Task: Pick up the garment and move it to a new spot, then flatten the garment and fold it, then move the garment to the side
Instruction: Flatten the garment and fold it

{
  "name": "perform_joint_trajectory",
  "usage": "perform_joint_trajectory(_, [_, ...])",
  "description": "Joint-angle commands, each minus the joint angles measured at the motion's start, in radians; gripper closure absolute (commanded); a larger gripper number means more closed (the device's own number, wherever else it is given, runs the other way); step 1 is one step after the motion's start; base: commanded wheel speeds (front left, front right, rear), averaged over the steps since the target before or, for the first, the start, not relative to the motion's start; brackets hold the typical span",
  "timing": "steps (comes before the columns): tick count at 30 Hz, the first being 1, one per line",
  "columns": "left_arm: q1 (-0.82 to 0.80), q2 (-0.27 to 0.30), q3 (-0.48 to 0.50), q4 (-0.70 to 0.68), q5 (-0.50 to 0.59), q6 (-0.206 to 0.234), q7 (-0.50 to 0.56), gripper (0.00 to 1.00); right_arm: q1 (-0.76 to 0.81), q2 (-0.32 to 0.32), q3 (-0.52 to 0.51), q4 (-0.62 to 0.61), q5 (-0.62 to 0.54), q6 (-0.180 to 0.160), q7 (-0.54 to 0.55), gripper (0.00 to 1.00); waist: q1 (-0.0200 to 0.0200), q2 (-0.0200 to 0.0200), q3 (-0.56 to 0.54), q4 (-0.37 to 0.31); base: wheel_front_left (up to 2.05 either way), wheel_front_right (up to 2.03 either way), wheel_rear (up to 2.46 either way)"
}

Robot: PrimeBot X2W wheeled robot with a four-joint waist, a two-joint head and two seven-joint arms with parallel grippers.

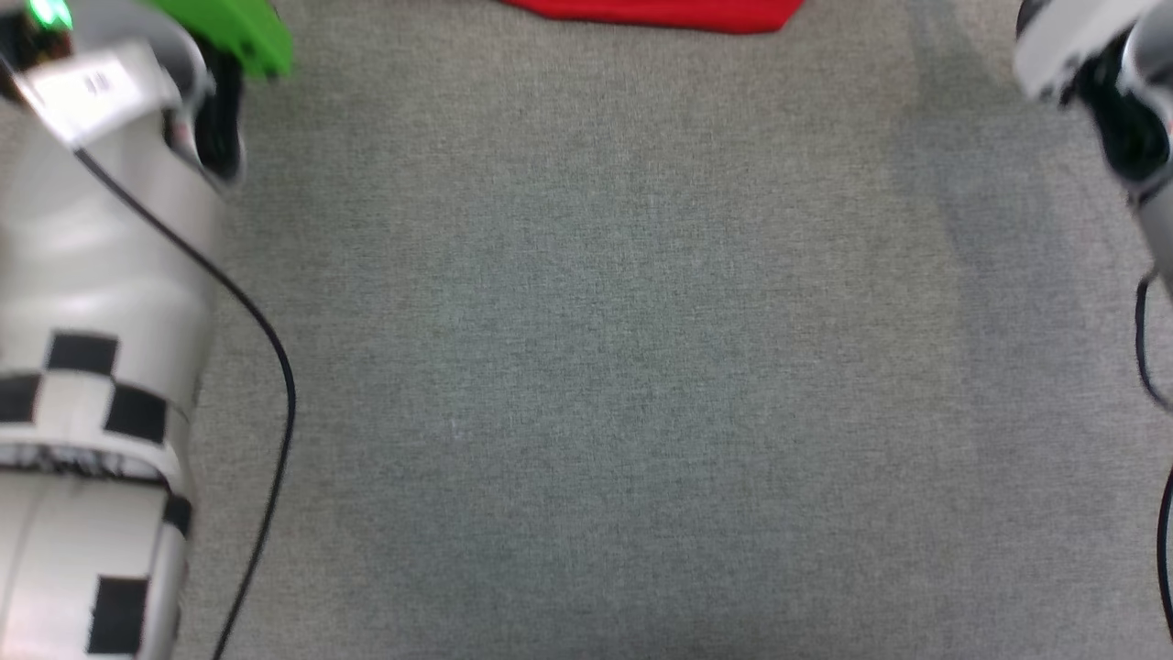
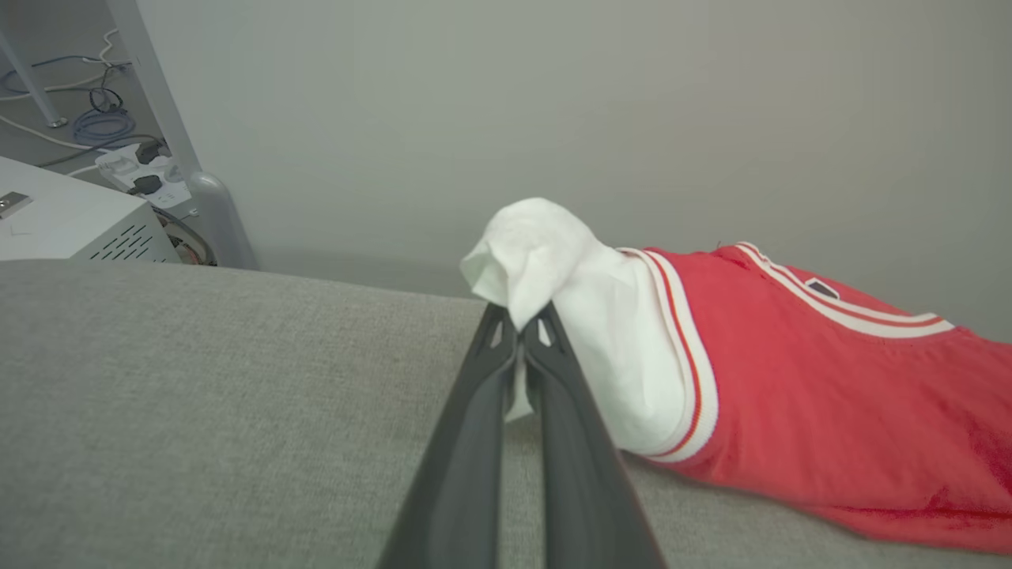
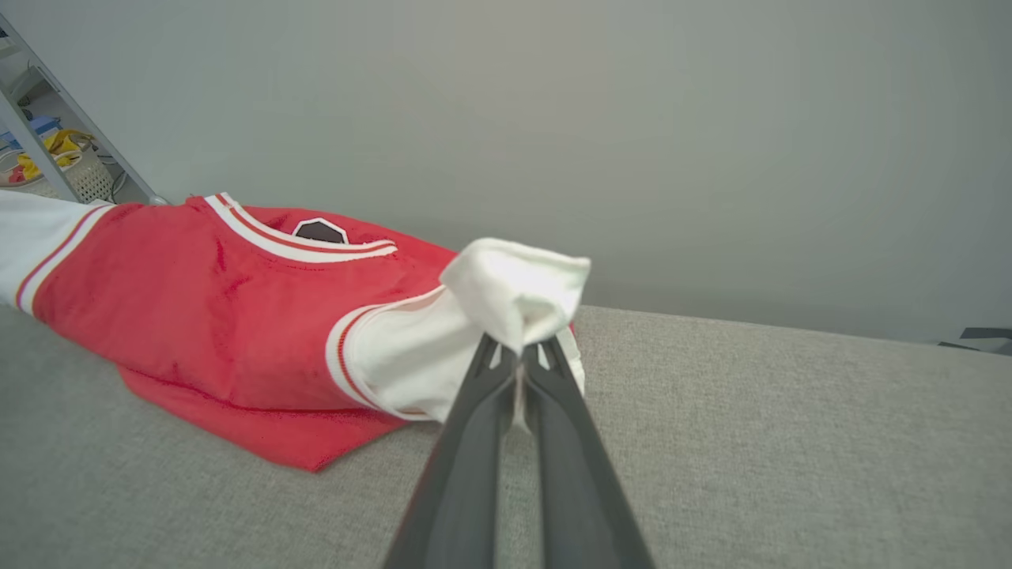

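The garment (image 2: 791, 379) is a red jersey with white sleeves and red-white striped trim. It is held up over the grey table, one sleeve pulled to each side. In the left wrist view my left gripper (image 2: 520, 324) is shut on the bunched end of one white sleeve (image 2: 545, 253). In the right wrist view my right gripper (image 3: 518, 352) is shut on the other white sleeve (image 3: 514, 288), with the garment (image 3: 198, 300) stretching away to the left. The head view catches a red strip of the garment (image 1: 660, 14) at the top edge, between my two pale forearms.
Grey table cloth (image 1: 586, 367) spreads across the head view. A table leg (image 2: 170, 134), a pale box (image 2: 71, 221) and floor cables (image 2: 103, 118) sit beyond the table's far edge in the left wrist view. A plain grey wall stands behind.
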Motion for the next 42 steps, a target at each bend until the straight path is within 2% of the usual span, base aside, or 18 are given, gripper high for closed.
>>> perform_joint_trajectory(1, [0.068, -0.003, 0.006, -0.019, -0.016, -0.007, -0.006, 1.00, 0.058, -0.016, 0.013, -0.023, 0.026, -0.001, -0.016, 1.00, -0.0001, -0.0001, -0.054, 0.014, 0.00, 0.00, 0.00])
perform_joint_trajectory(7, [0.334, 0.009, 0.008, -0.186, -0.043, -0.010, -0.007, 1.00, 0.284, -0.071, 0.044, -0.126, 0.111, -0.001, -0.064, 1.00, -0.0001, -0.0001, -0.144, 0.029, 0.00, 0.00, 0.00])
perform_joint_trajectory(13, [0.577, 0.046, 0.021, -0.355, -0.040, -0.010, -0.007, 1.00, 0.486, -0.109, 0.028, -0.198, 0.159, -0.001, -0.089, 1.00, -0.0001, -0.0001, -0.253, 0.035, 0.00, 0.00, 0.00])
perform_joint_trajectory(19, [0.819, 0.057, 0.047, -0.508, 0.000, 0.025, -0.007, 1.00, 0.679, -0.129, 0.003, -0.262, 0.173, -0.001, -0.071, 1.00, -0.0001, -0.0001, -0.361, 0.039, 0.00, 0.00, 0.00])
perform_joint_trajectory(27, [1.100, 0.062, 0.071, -0.714, -0.003, 0.088, 0.001, 1.00, 0.946, -0.127, -0.123, -0.363, 0.152, -0.001, -0.058, 1.00, -0.0001, -0.0001, -0.472, 0.058, 0.00, 0.00, 0.00])
perform_joint_trajectory(29, [1.162, 0.067, 0.073, -0.759, -0.009, 0.105, 0.012, 1.00, 1.016, -0.116, -0.167, -0.392, 0.138, -0.001, -0.049, 1.00, -0.0001, -0.0001, -0.490, 0.058, 0.00, 0.00, 0.00])
perform_joint_trajectory(30, [1.252, 0.070, 0.081, -0.828, -0.025, 0.128, 0.023, 1.00, 1.123, -0.095, -0.243, -0.438, 0.103, -0.001, -0.031, 1.00, -0.0001, -0.0001, -0.514, 0.062, 0.00, 0.00, 0.00])
perform_joint_trajectory(34, [1.358, 0.071, 0.093, -0.890, -0.047, 0.154, 0.031, 1.00, 1.255, -0.050, -0.336, -0.506, 0.047, -0.001, 0.009, 1.00, -0.0001, -0.0001, -0.538, 0.064, 0.00, 0.00, 0.00])
perform_joint_trajectory(42, [1.459, 0.050, 0.090, -0.911, -0.064, 0.163, 0.021, 1.00, 1.456, 0.095, -0.487, -0.598, -0.097, -0.001, 0.105, 1.00, -0.0001, -0.0001, -0.550, 0.080, 0.00, 0.00, 0.00])
